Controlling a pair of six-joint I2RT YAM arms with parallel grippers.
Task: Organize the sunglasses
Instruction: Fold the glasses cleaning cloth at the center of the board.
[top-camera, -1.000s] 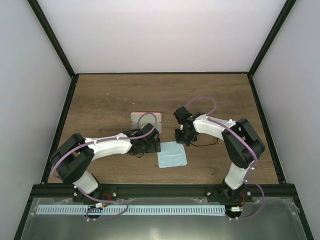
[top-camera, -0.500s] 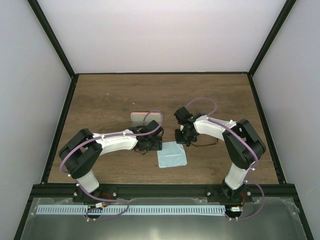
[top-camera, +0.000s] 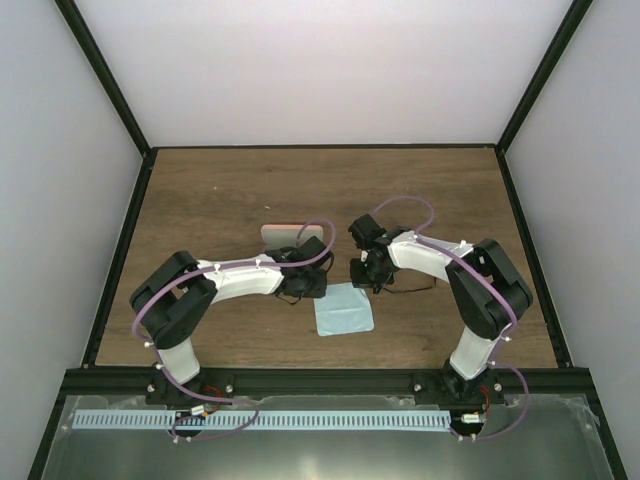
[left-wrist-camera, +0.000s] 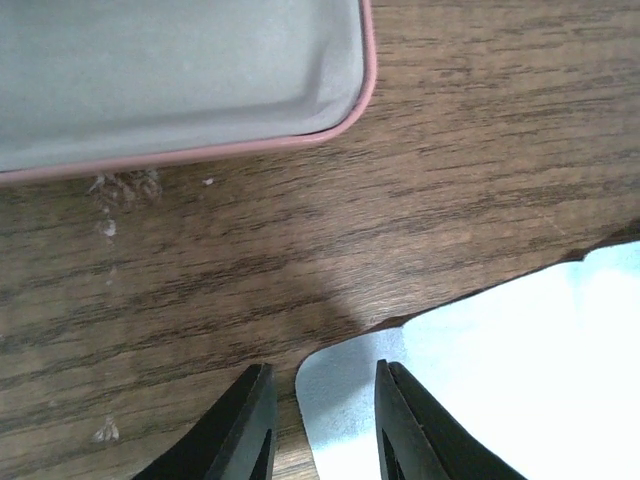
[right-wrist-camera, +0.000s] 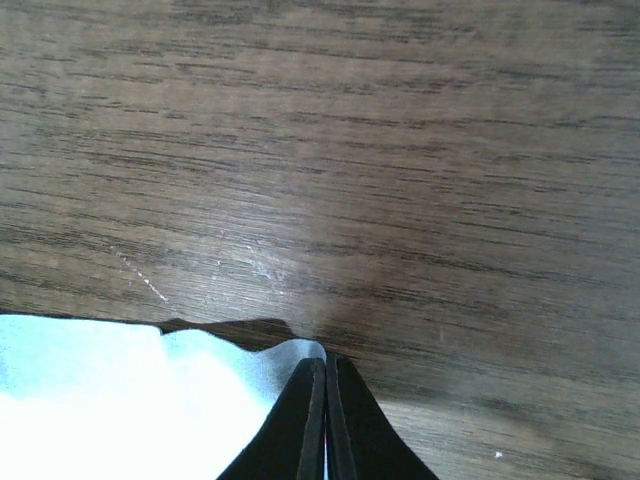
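Note:
A light blue cloth (top-camera: 345, 310) lies flat on the wooden table between my two arms. My left gripper (left-wrist-camera: 322, 366) is low over the cloth's (left-wrist-camera: 500, 380) far-left corner. Its jaws are a narrow gap apart and straddle that corner without pinching it. My right gripper (right-wrist-camera: 327, 358) is shut on another corner of the cloth (right-wrist-camera: 100, 400), which bunches up at its tips. Thin black wires (top-camera: 408, 289) by the right arm look like the sunglasses' temple arms; the rest of the sunglasses is hidden under the arm. In the top view the left gripper (top-camera: 306, 288) and right gripper (top-camera: 363, 278) flank the cloth's far edge.
A salmon-pink case (top-camera: 285, 232) with a grey lining (left-wrist-camera: 180, 70) lies open just beyond the left gripper. Black frame rails (top-camera: 120, 250) border the table at left, right and back. Bare wood (top-camera: 300, 185) stretches behind the case.
My left arm has swung right to the cloth's corner and its jaws have narrowed from wide open to a small gap. The right arm has not moved.

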